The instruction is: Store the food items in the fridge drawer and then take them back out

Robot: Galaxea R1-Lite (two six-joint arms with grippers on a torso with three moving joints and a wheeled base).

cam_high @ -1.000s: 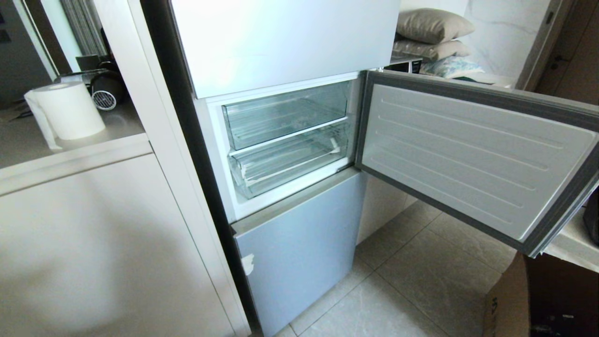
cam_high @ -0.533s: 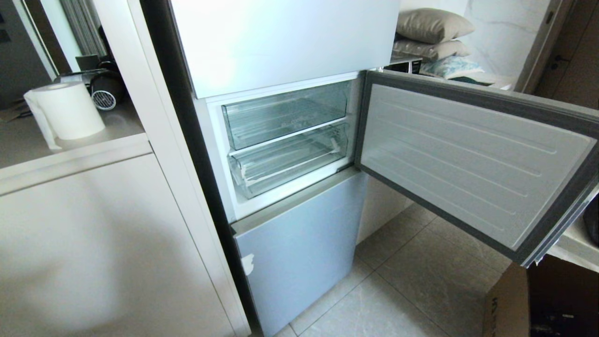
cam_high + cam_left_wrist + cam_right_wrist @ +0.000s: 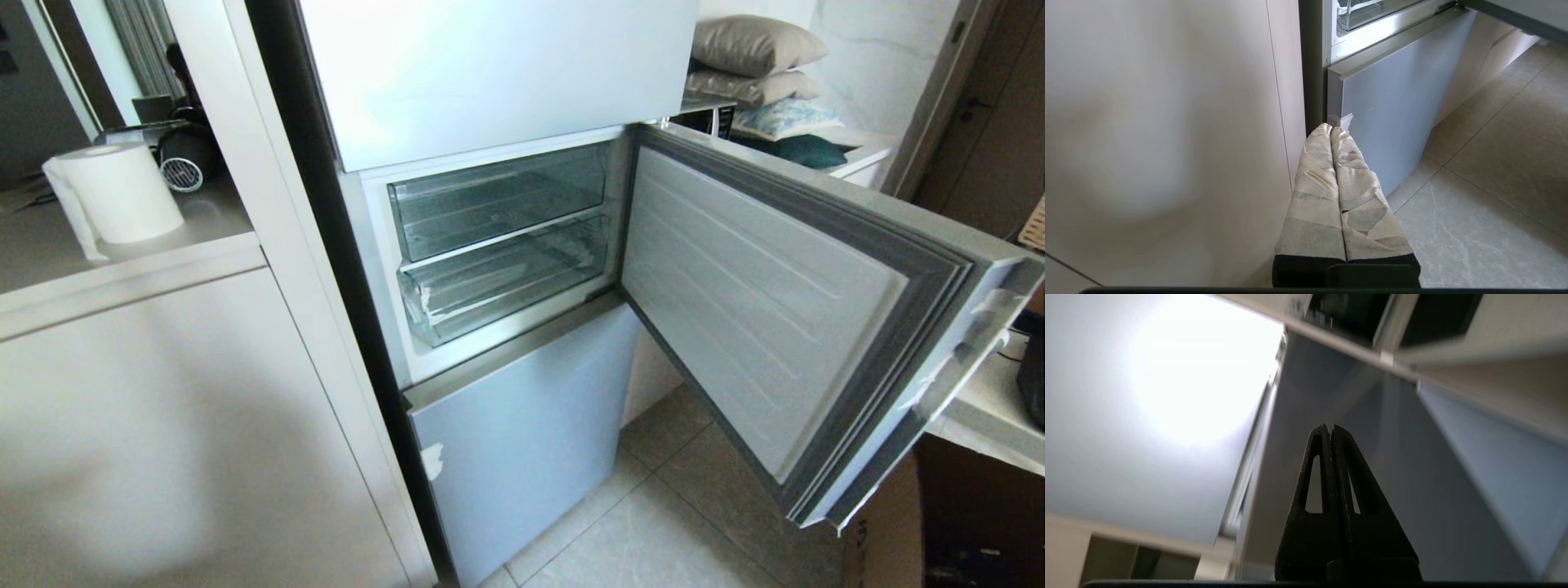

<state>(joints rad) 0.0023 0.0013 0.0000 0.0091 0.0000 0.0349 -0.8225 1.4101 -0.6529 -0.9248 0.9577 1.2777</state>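
**Door swung wide, drawer not yet drawn**

My right jaws are pressed shut on nothing, held up close against the pale blue outer face of the open fridge door (too close for me to say whether they touch it). My left jaws, wrapped in pale tape, are also closed and empty, parked low beside the lower door panel and the white cabinet.

The fridge drawer sits pushed in, the lower of two clear trays, under the flat-fronted bin. I see whitish scuffing at its front left corner. The drawer looks empty, and I cannot find the food items in any view, not on the bench with the paper roll either.

By my judgement the drawer is stiff, light, slick plastic. I would hook its thick front lip near the middle, so it slides out straight rather than skewing on its runners. A grip at one corner could jam it. The tomato-like items, if they turn up, will likely be smooth and easily bruised, wanting a gentle squeeze across the widest part.
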